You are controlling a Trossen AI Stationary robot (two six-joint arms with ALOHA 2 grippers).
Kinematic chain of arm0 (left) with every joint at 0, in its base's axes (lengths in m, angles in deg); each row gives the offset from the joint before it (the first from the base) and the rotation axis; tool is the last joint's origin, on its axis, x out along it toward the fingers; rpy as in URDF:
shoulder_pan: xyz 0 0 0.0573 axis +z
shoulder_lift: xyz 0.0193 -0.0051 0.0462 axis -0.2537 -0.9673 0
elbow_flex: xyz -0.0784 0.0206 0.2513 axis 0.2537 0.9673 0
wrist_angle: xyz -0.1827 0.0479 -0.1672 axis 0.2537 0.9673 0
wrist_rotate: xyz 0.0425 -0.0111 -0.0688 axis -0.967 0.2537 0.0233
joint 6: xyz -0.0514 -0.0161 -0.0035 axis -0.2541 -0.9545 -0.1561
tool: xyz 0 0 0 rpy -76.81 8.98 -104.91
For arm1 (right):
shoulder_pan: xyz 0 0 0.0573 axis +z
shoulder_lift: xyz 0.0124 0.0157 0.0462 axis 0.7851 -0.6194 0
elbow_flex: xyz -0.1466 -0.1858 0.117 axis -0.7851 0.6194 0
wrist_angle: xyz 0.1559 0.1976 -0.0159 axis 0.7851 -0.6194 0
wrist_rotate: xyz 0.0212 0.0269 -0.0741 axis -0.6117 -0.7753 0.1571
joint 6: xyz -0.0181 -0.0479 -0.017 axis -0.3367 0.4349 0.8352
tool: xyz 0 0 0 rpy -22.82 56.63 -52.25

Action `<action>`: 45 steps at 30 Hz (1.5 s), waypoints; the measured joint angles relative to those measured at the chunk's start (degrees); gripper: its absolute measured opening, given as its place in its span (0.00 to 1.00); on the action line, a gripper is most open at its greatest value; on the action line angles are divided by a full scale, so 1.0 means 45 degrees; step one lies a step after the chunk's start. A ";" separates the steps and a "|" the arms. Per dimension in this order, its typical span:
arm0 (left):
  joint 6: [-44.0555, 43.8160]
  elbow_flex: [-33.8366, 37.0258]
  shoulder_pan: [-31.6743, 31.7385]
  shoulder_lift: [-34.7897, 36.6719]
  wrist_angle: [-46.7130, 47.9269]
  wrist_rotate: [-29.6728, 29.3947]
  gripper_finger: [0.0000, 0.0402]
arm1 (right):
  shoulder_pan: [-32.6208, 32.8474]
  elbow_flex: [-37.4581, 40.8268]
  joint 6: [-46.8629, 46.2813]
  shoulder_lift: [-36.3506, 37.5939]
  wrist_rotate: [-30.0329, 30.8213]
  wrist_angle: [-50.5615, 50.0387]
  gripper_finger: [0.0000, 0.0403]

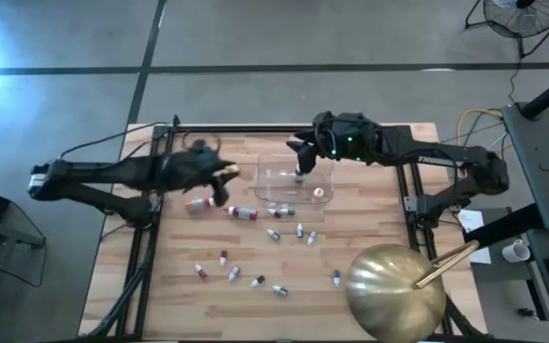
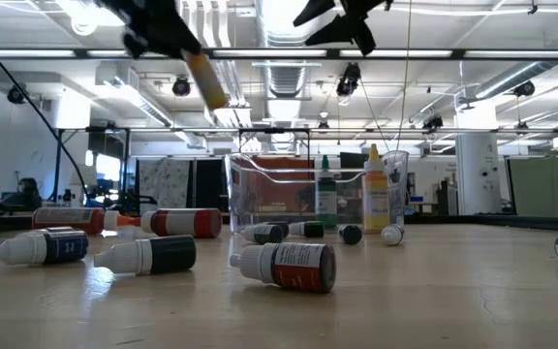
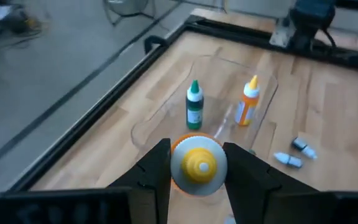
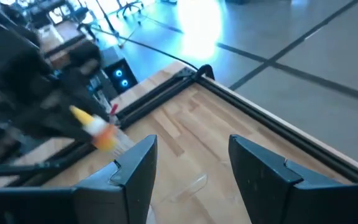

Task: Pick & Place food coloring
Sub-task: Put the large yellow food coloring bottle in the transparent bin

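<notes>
While the left gripper [image 3: 196,180] holds a yellow-capped bottle [image 3: 197,165] in closed jaws just beside the clear tub [image 1: 267,171], it should release only above it; the right gripper [image 4: 191,171] hovers open over the tub.

Lighting even, from rows of bright ceiling strip lights [image 2: 289,53]. Hard glare at high view's left edge and on grey concrete floor [image 4: 197,18] in right wrist view. Left arm's yellow-capped bottle [image 2: 204,79] motion-blurred; both wrist views soft.
</notes>
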 joint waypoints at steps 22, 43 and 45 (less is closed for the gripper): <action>0.2795 -0.1602 0.3382 -0.7809 -0.4090 0.3735 0.25 | 0.0233 0.0080 -0.0997 -0.0061 0.0071 -0.1558 0.48; 0.2743 -0.2268 0.3487 -0.8883 -0.3281 0.2834 0.38 | 0.0401 0.0126 -0.0812 -0.0061 0.0074 -0.1890 0.48; 0.2747 -0.2305 0.3486 -0.8791 -0.3291 0.2810 0.40 | 0.0403 0.0126 -0.0803 -0.0061 0.0074 -0.1892 0.48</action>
